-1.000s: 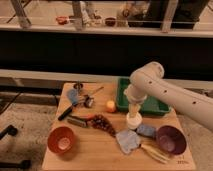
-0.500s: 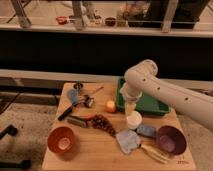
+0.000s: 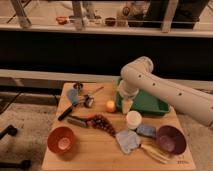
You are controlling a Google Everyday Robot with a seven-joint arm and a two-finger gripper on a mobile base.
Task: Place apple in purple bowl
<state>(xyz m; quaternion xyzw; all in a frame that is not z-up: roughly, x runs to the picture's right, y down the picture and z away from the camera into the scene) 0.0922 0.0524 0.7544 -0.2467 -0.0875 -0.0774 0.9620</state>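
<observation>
One round apple resting on board, gripper spread wide well above it, purple bowl well apart

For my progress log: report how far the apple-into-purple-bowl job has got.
Done: nothing yet. The small glossy yellow-orange apple sits on the wooden table, and the round dark purple bowl looks empty. In hand: the pincer hangs open well above the table, holding nothing. Left: grasp the apple, carry it past the white cylindrical cup, and release it in the bowl.
</observation>
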